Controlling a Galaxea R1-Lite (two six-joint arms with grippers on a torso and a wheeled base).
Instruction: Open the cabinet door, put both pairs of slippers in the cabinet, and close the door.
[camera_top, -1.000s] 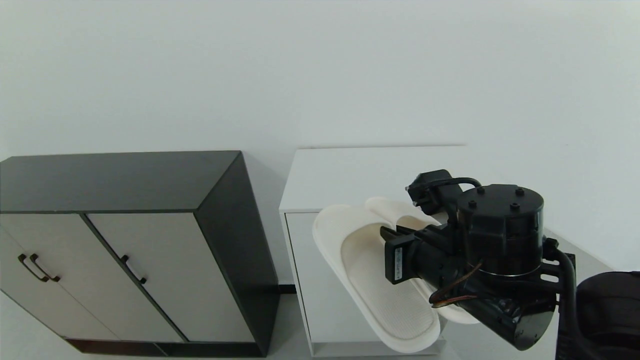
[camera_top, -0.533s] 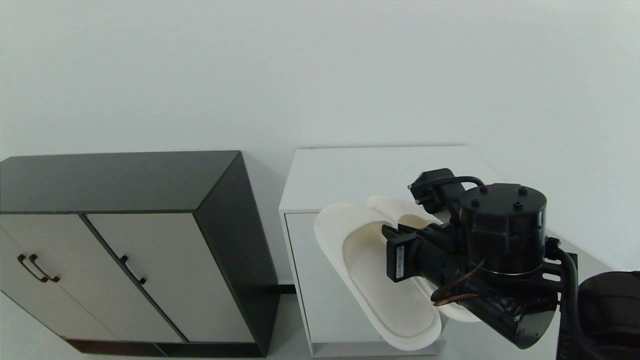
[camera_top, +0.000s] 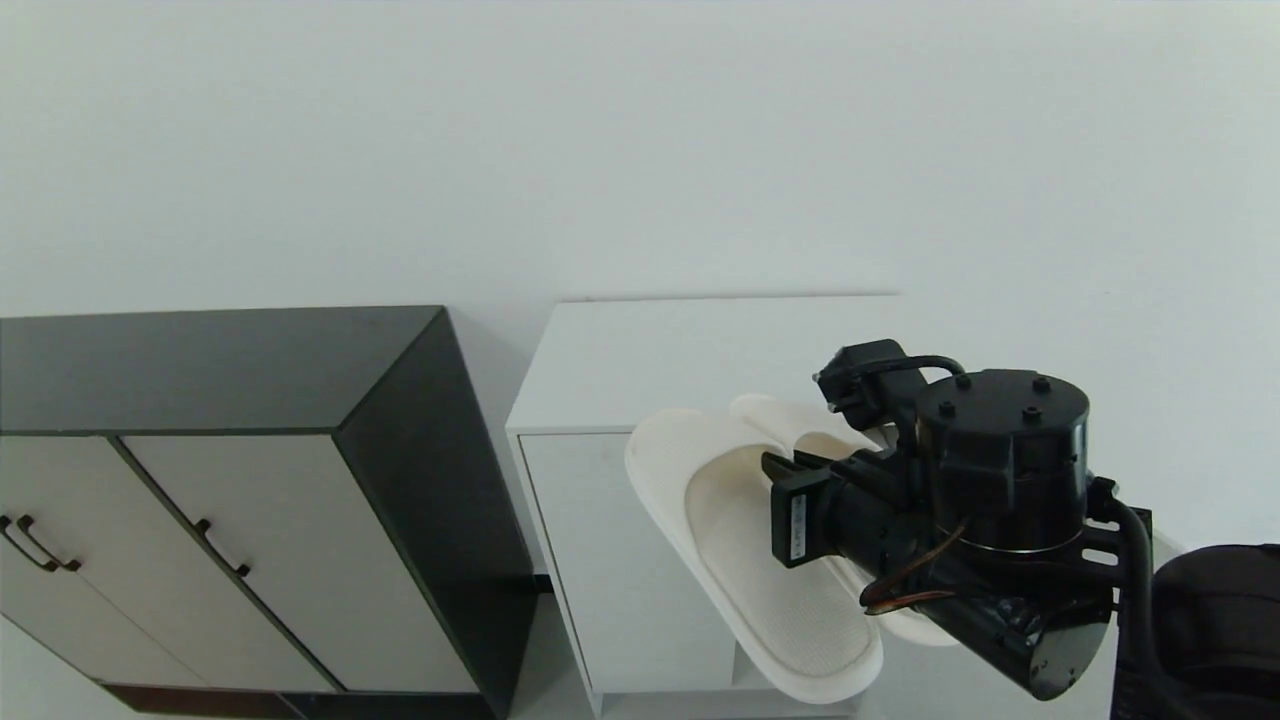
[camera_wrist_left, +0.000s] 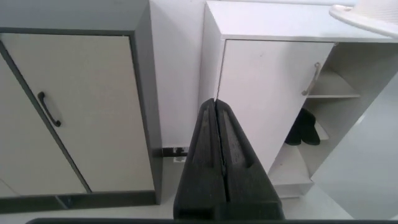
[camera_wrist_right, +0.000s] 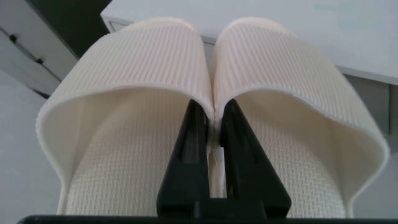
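My right gripper (camera_top: 785, 490) is shut on a pair of cream slippers (camera_top: 740, 540), held in the air in front of the white cabinet (camera_top: 700, 350). In the right wrist view its fingers (camera_wrist_right: 194, 134) pinch the two inner edges of the cream slippers (camera_wrist_right: 137, 81) together. The left gripper (camera_wrist_left: 216, 109) is shut with nothing in it, lower down and facing the white cabinet's door (camera_wrist_left: 267, 99). Beside that door the cabinet stands open, with shelves (camera_wrist_left: 333, 93) and a dark pair of slippers (camera_wrist_left: 305, 129) on the lower one.
A black cabinet (camera_top: 200, 360) with beige doors and dark handles (camera_top: 220, 545) stands left of the white one, a narrow gap between them. Both stand against a plain white wall. The floor in front is pale.
The whole head picture has shifted, the cabinets sliding left in it, so the camera has moved. The right gripper keeps the cream slippers in the same hold.
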